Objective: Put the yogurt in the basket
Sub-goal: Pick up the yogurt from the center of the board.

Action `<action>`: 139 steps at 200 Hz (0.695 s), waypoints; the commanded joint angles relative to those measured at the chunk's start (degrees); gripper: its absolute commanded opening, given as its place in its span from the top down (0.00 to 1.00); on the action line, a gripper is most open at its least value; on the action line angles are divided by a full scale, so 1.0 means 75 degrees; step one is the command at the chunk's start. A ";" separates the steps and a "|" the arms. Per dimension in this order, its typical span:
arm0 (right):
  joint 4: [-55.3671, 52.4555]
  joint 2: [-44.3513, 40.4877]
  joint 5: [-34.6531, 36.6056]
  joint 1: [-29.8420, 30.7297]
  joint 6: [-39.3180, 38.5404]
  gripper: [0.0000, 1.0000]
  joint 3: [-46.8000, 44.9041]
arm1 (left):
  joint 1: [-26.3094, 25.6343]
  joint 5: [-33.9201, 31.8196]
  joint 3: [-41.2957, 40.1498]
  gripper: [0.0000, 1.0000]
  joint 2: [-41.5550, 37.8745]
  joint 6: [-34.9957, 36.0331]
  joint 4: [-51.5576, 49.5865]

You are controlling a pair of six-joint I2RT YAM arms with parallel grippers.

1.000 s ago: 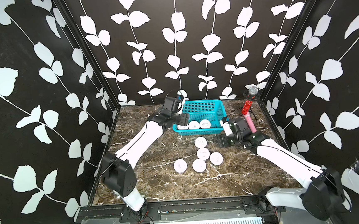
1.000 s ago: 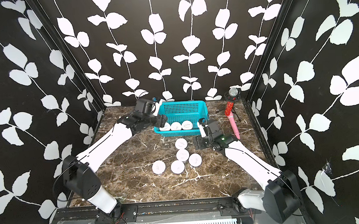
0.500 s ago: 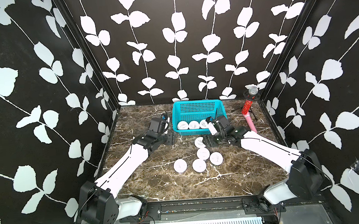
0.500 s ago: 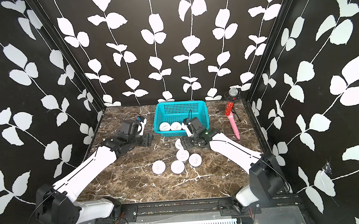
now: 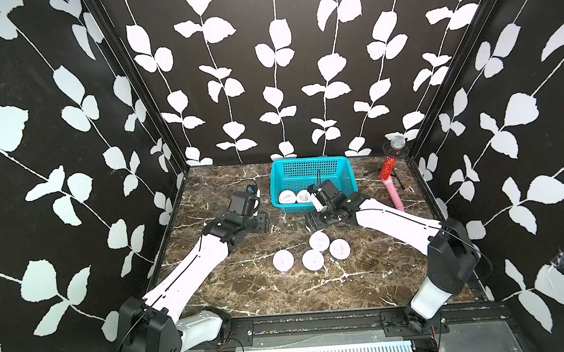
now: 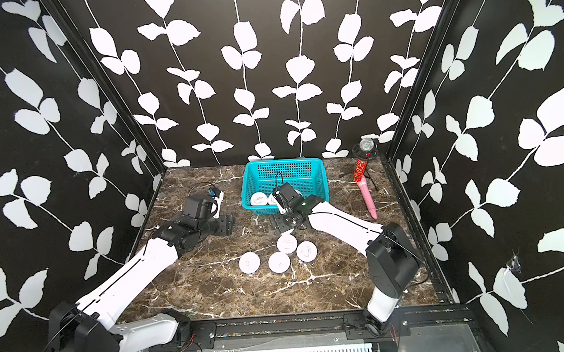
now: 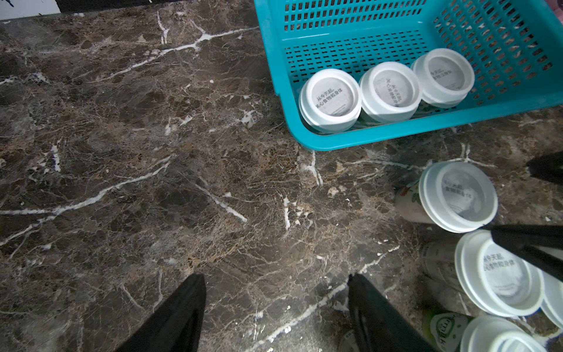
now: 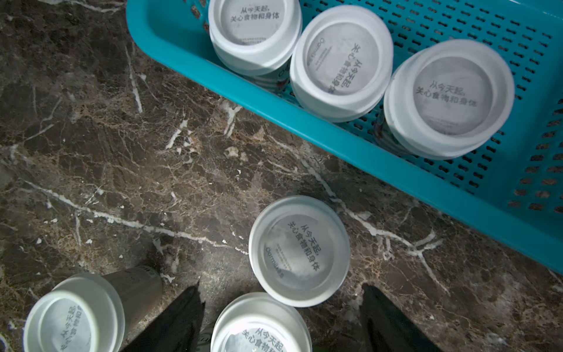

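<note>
Inside the basket [image 5: 311,174], three yogurt cups [image 7: 391,90] stand in a row by the near wall, lids up. That part is done.

Five more are outside on the table [image 5: 247,288]. Four yogurt cups [image 5: 313,259] sit close together. One yogurt cup [image 8: 300,251] is closer to the basket, just in front of the right gripper [image 8: 280,285]. So less than half of the job is done.

The right gripper hangs low over these cups with its fingers spread wide. It holds nothing. I think it is getting ready to grab the one nearest the basket. The left gripper [image 7: 274,277] is off to the side over bare table. Its fingers are apart too, and it holds nothing.

Five cups have yet to go in, and the basket has lots of room for them.
</note>
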 commanded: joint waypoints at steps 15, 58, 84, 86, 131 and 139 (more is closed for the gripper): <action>-0.0395 0.0384 0.0376 0.0093 0.0220 0.18 0.0653 | 0.0049 -0.0116 -0.0115 0.26 -0.0280 0.0072 0.0018; -0.0690 0.0646 0.0620 0.0116 0.0293 0.19 0.0873 | 0.0062 -0.0117 -0.0115 0.26 -0.0308 0.0076 0.0024; -0.0730 0.0717 0.0576 0.0111 0.0305 0.19 0.0884 | 0.0066 -0.0121 -0.0115 0.26 -0.0306 0.0084 0.0029; -0.0729 0.0728 0.0567 0.0113 0.0302 0.19 0.0874 | 0.0071 -0.0122 -0.0115 0.26 -0.0306 0.0084 0.0029; -0.0622 0.0924 0.0417 0.0116 0.0303 0.21 0.0883 | 0.0073 -0.0109 -0.0127 0.26 -0.0292 0.0084 0.0043; -0.0616 0.0960 0.0411 0.0126 0.0312 0.21 0.0907 | 0.0073 -0.0105 -0.0127 0.26 -0.0285 0.0084 0.0041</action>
